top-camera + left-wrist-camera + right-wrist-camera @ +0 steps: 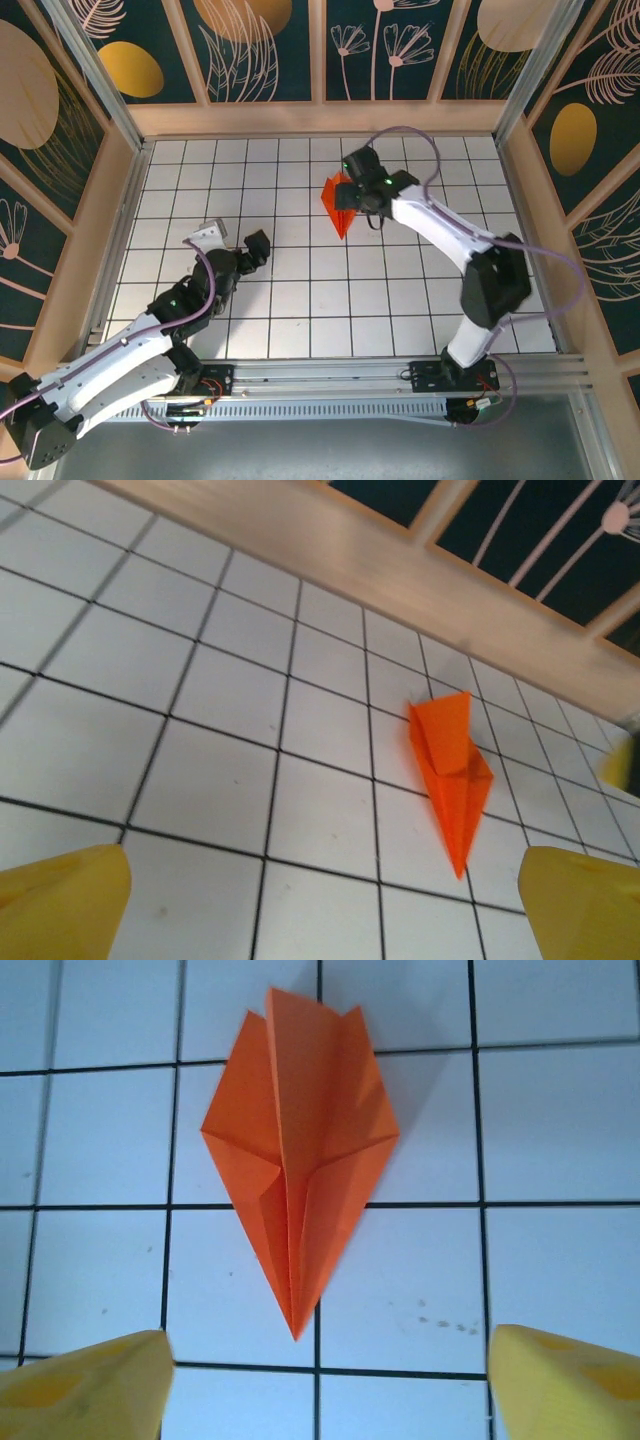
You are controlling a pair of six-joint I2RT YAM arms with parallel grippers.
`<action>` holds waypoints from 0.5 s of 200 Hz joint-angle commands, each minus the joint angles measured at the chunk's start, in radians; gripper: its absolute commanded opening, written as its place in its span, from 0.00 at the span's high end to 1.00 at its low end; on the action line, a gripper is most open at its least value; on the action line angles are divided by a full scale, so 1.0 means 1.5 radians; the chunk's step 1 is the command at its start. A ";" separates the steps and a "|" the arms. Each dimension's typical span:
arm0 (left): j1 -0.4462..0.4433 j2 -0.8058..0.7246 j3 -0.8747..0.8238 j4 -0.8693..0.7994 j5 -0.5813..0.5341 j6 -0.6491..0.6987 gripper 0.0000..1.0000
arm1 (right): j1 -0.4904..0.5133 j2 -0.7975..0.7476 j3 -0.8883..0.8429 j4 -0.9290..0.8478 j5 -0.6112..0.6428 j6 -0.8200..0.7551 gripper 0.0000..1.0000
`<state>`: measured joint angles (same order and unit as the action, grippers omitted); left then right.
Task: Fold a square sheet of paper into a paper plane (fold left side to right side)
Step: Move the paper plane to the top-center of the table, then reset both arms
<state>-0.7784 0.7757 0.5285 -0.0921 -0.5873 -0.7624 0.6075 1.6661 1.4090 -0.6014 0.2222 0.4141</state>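
The square sheet of paper lies folded as a bright orange paper plane, a narrow pointed dart flat on the white grid floor, right of centre. In the right wrist view the paper plane points toward me, its tip just short of my right gripper, which is open with nothing between its yellow fingers. From above, the right gripper hovers at the plane's right edge. My left gripper is open and empty, about two tiles to the plane's left. In the left wrist view the plane lies ahead and right of the left gripper.
Wooden walls with dark floral panels close in the floor at the back and both sides. An aluminium rail carrying the arm bases runs along the near edge. The right arm's purple cable loops above the far tiles.
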 commanded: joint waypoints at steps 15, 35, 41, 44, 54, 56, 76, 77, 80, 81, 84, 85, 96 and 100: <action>0.070 0.005 0.016 -0.001 -0.056 0.117 0.01 | -0.046 -0.158 -0.203 0.152 0.023 -0.010 0.07; 0.126 0.005 0.002 0.036 -0.067 0.169 0.01 | -0.106 -0.251 -0.301 0.217 0.015 -0.016 0.03; 0.143 0.004 -0.005 0.053 -0.067 0.191 0.01 | -0.123 -0.278 -0.332 0.241 0.013 -0.019 0.02; 0.151 0.003 -0.009 0.063 -0.069 0.201 0.01 | -0.132 -0.292 -0.347 0.253 0.013 -0.022 0.01; 0.173 0.000 -0.027 0.099 -0.080 0.232 0.01 | -0.165 -0.333 -0.394 0.289 0.009 -0.033 0.01; 0.177 0.000 -0.030 0.107 -0.084 0.237 0.01 | -0.172 -0.338 -0.403 0.296 0.008 -0.035 0.01; 0.208 0.001 -0.080 0.201 -0.123 0.303 0.01 | -0.247 -0.390 -0.475 0.357 0.014 -0.052 0.01; 0.209 0.001 -0.083 0.206 -0.125 0.306 0.01 | -0.250 -0.393 -0.480 0.363 0.014 -0.054 0.01; 0.214 0.002 -0.090 0.222 -0.131 0.314 0.01 | -0.262 -0.397 -0.491 0.374 0.016 -0.059 0.01; 0.216 0.003 -0.093 0.225 -0.133 0.317 0.01 | -0.265 -0.398 -0.495 0.380 0.017 -0.060 0.01; 0.221 0.005 -0.101 0.240 -0.137 0.324 0.01 | -0.275 -0.403 -0.507 0.395 0.018 -0.068 0.01; 0.223 0.005 -0.103 0.243 -0.138 0.327 0.01 | -0.279 -0.405 -0.512 0.399 0.018 -0.070 0.01; 0.244 0.015 -0.126 0.285 -0.141 0.345 0.01 | -0.309 -0.419 -0.557 0.464 0.024 -0.100 0.01; 0.254 0.019 -0.132 0.296 -0.136 0.347 0.01 | -0.317 -0.422 -0.575 0.491 0.025 -0.112 0.01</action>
<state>-0.4530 0.7834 0.3958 0.1551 -0.7319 -0.3748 0.2047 1.0737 0.6579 -0.1246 0.2348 0.3439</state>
